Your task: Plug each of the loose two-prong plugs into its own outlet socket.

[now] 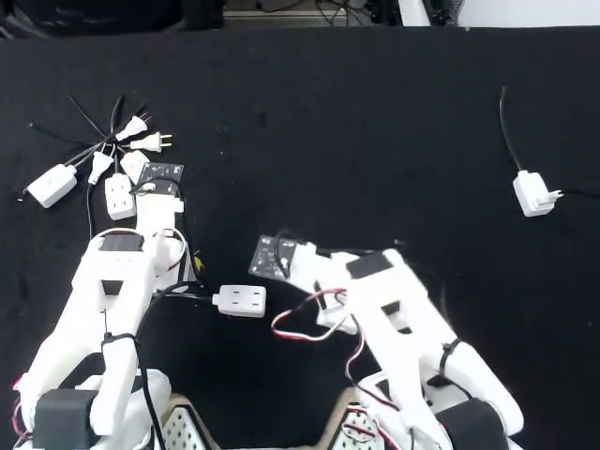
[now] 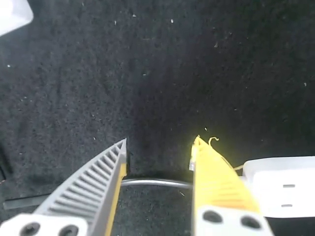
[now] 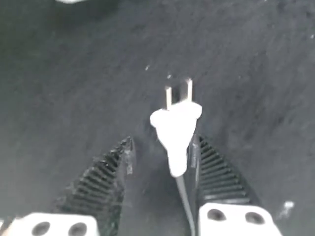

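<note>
Right gripper (image 3: 163,141) spread apart, plug (image 3: 176,123) between its fingers. Left gripper (image 2: 160,142) spread apart, straddling cable (image 2: 152,183), beside outlet socket (image 1: 239,300) lower centre.

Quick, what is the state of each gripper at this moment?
Left gripper: open, holding nothing; a grey cable lies between its jaws.
Right gripper: open; a white plug sits between its jaws, not clamped.

Outlet socket (image 1: 239,300) front centre; plug cluster (image 1: 131,141) behind it, far left; outlet socket with a plug (image 1: 534,194) already in it far right.
</note>
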Controlling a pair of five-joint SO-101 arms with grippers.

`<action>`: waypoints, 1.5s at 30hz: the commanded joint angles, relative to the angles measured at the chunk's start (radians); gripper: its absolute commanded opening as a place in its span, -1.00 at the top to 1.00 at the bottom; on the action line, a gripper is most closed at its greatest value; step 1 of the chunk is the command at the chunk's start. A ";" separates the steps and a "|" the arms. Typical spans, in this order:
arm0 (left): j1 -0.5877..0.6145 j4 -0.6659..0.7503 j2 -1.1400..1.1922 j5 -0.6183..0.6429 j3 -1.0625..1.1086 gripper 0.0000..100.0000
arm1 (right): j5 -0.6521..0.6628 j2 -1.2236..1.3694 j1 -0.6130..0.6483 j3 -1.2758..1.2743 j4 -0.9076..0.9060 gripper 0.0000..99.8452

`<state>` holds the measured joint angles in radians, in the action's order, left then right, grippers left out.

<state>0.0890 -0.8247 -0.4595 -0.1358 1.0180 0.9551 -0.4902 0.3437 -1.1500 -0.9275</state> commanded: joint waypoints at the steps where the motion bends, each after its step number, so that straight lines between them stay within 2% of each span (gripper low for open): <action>1: 0.012 0.005 -0.026 0.009 -0.008 0.58 | 0.012 -0.027 -0.005 -0.077 0.219 0.64; 7: 0.012 0.005 -0.026 0.009 -0.007 0.58 | 0.012 -0.027 -0.104 -0.094 0.345 0.66; 11: 0.012 0.005 -0.026 0.009 -0.007 0.58 | 0.012 -0.035 -0.176 -0.094 0.394 0.98; 16: 0.010 0.005 -0.026 0.009 -0.007 0.58 | -0.040 -0.062 -0.206 -0.088 0.390 0.98; 22: 0.010 0.005 -0.026 0.009 -0.007 0.58 | -0.112 -0.213 -0.150 -0.035 0.129 0.98; 26: 0.012 0.005 -0.026 0.009 -0.007 0.58 | -0.187 -0.248 -0.026 0.004 -0.089 0.98; 29: 0.012 0.005 -0.026 0.009 -0.007 0.58 | -0.252 -0.200 0.040 -0.019 -0.098 0.98; 36: 0.012 0.005 -0.026 0.009 -0.007 0.58 | -0.336 -0.007 0.048 0.035 -0.068 0.97; 41: 0.012 0.005 -0.026 0.009 -0.007 0.58 | -0.391 0.005 0.054 0.091 -0.123 0.75; 45: 0.008 0.005 -0.026 0.009 -0.007 0.58 | -0.394 -0.019 0.055 0.090 -0.123 0.77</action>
<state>0.0890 -0.8247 -0.4595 -0.1358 1.0180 0.5762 -0.4856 0.3882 -1.1086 -1.0380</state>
